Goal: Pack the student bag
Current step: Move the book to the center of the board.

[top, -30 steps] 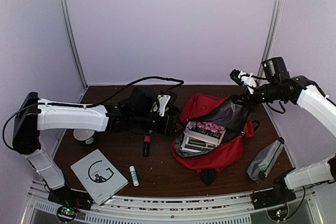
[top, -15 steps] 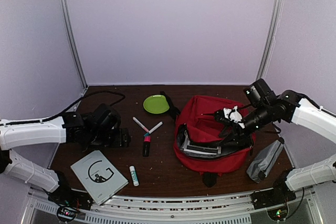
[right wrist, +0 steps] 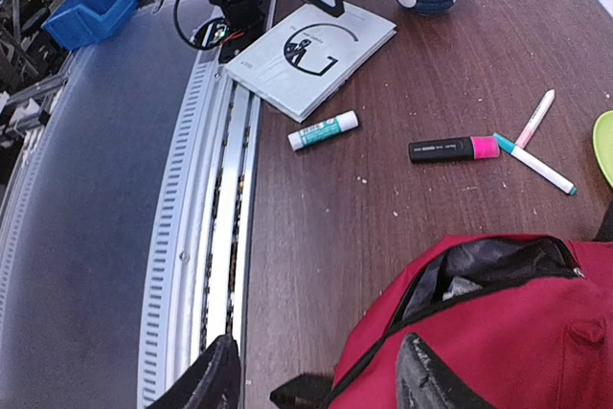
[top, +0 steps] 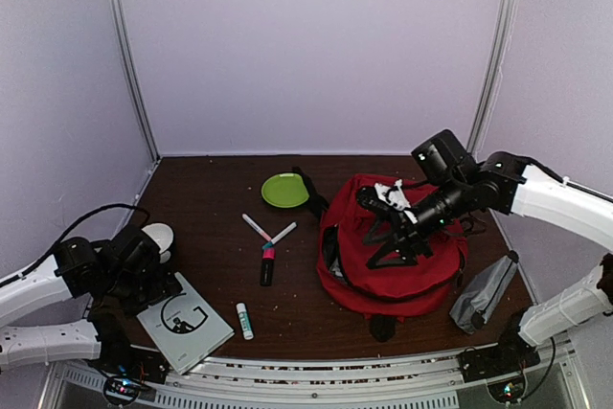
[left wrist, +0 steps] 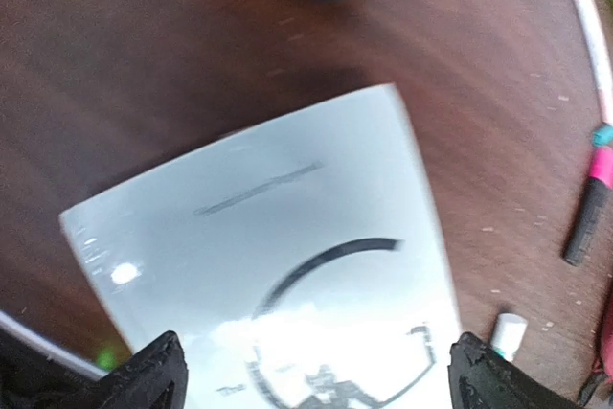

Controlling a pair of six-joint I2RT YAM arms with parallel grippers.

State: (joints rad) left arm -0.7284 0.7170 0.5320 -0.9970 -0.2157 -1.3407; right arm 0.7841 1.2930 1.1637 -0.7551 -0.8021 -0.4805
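Note:
The student bag is a red backpack lying at the right of the table. Its mouth gapes a little along the black zipper, showing grey lining. My right gripper hovers over the bag's top with its jaws open and nothing between the fingertips. At the near left, my left gripper hangs wide open just above a white book with a black G on its cover. That gripper's fingertips are over the book's far-left part without gripping it.
A glue stick, a black-and-pink highlighter and two pens lie mid-table. A green plate sits behind them. A bowl stands at the left. A grey pouch lies right of the bag.
The left arm withdrew from the bag to the book and opened fully. The right gripper let go of the raised bag flap and came down over the bag, which has slumped nearly shut.

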